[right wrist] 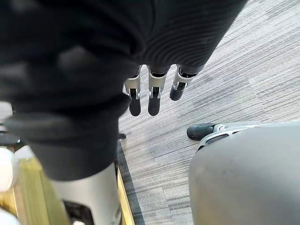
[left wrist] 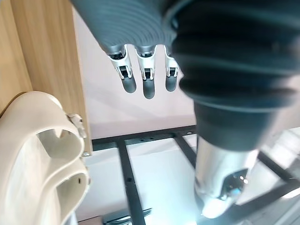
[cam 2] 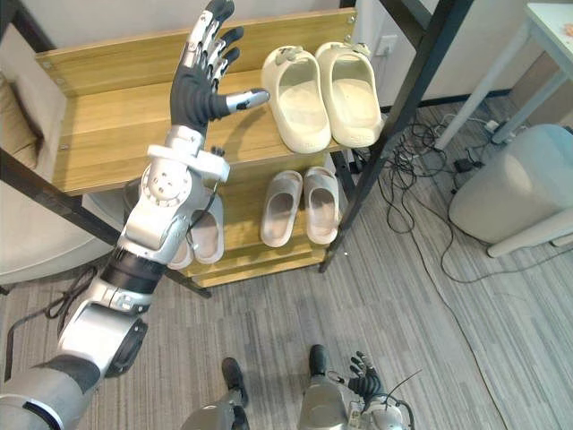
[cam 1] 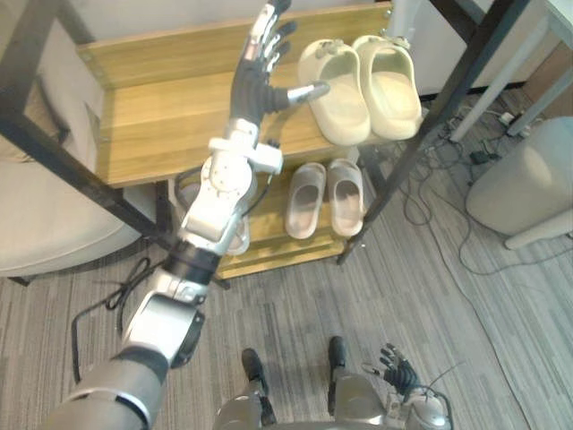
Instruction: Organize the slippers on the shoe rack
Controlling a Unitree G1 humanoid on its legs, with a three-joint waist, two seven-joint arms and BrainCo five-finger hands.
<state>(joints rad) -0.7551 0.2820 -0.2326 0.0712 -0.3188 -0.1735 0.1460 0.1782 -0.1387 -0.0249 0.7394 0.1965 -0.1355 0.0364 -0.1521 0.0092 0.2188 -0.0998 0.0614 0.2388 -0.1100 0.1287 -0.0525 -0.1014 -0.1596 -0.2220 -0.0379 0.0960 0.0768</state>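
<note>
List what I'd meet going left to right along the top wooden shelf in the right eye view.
Robot's left hand, fingers spread open → first cream foam slipper → second cream foam slipper → black metal rack post.

The room is bright, with soft, even light. The top shelf (cam 1: pixel 161 107) of the shoe rack (cam 1: pixel 407 152) shines warm, and the cream slippers (cam 1: pixel 358 85) at 1 o'clock look almost white. The lower shelf (cam 1: pixel 277 253) sits in shade, so the pinkish slippers (cam 1: pixel 327 197) there look duller. A white glare glows by the thumb tip of the left hand (left wrist: pixel 220 180). The cover of the right hand (right wrist: pixel 152 96) looks nearly black against the pale carpet (right wrist: pixel 225 93).
</note>
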